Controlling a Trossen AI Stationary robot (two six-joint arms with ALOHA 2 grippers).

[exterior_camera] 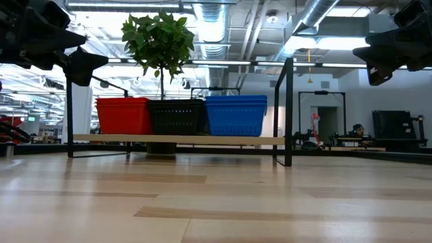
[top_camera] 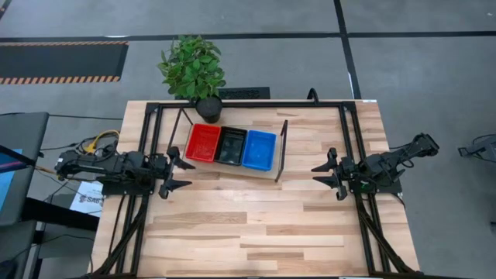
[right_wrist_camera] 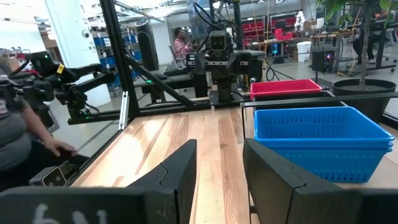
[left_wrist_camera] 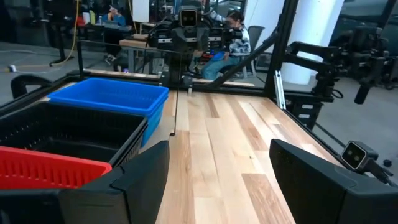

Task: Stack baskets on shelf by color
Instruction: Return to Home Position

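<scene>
Baskets [top_camera: 231, 146] fill shelf [exterior_camera: 175, 139] in 3 stacks; left claw [top_camera: 186, 173], right claw [top_camera: 318, 175] (left wide, right part open, both empty) flanking, judged homing, parking next.

No word or number can be read with any certainty. A white sheet [top_camera: 87, 200] lying just off the bench [top_camera: 256, 232], near the left arm [top_camera: 116, 167], carries dark print too small to make out. Pale characters [right_wrist_camera: 50, 214] stand on the dark housing behind the right pincer [right_wrist_camera: 219, 149], cut off at the frame's edge and unreadable. The dark floor mat [top_camera: 62, 62] beyond the bench bears orange-and-black warning stripes [top_camera: 62, 79] along its edges.
</scene>
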